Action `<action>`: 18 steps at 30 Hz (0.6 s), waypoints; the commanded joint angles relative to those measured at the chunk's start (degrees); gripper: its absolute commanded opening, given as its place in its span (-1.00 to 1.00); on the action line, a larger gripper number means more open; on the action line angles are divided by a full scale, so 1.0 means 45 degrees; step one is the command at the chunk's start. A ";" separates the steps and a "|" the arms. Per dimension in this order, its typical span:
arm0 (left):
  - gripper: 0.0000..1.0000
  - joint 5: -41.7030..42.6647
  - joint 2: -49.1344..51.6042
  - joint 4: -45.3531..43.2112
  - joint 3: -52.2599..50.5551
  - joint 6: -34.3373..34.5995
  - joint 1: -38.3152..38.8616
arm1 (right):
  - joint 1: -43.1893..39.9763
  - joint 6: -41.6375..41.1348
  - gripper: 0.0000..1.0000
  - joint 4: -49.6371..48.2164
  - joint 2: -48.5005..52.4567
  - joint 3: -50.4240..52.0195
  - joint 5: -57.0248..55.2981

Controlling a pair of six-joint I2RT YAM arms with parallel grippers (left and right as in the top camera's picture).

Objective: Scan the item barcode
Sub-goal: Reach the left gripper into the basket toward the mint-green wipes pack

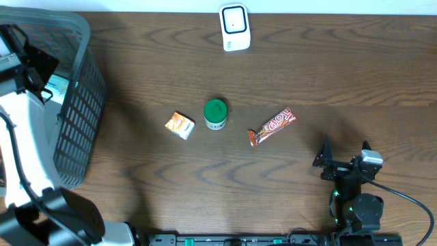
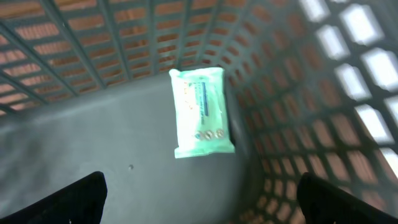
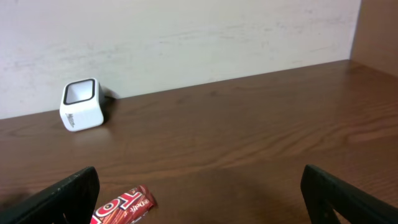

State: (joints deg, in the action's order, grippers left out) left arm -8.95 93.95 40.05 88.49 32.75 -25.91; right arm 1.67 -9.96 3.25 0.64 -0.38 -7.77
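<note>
**Q:** Which step is shown?

**A:** The left gripper [image 2: 202,205] is pictured spread wide above a wipes packet [image 2: 202,112] lying flat in the basket [image 1: 82,109]. Nothing is held. The right gripper [image 3: 199,190], equally wide and empty, is seen low over the table [image 1: 341,68]. Scanning is judged not yet begun.

**Q:** What is called for next?

**A:** An item must be grasped and its barcode turned to the scanner [image 1: 234,27].

**Q:** And the count?

**A:** One scanner, one basket and one wipes packet are counted. On the table, one candy bar [image 1: 272,127], one green-lidded tub [image 1: 216,114] and one orange packet [image 1: 180,125] are counted.

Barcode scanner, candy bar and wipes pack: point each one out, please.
barcode scanner [image 1: 234,27], overhead view, middle of its white face.
candy bar [image 1: 272,126], overhead view, middle of the red wrapper.
wipes pack [image 2: 202,112], left wrist view, centre of its label.
</note>
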 commanded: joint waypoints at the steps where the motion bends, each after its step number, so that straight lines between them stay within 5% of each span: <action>1: 0.96 0.0204 0.0787 -0.0170 -0.0112 0.0889 -0.0277 | -0.0063 0.0136 0.98 0.0049 -0.0058 0.0015 -0.0165; 18: 0.96 0.1613 0.4575 -0.2132 -0.0112 0.0889 -0.0325 | -0.0063 0.0136 0.98 0.0049 -0.0058 0.0015 -0.0170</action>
State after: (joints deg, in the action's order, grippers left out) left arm -2.52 113.36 31.18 88.47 36.23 -27.31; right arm 1.67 -9.96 3.27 0.64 -0.38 -7.77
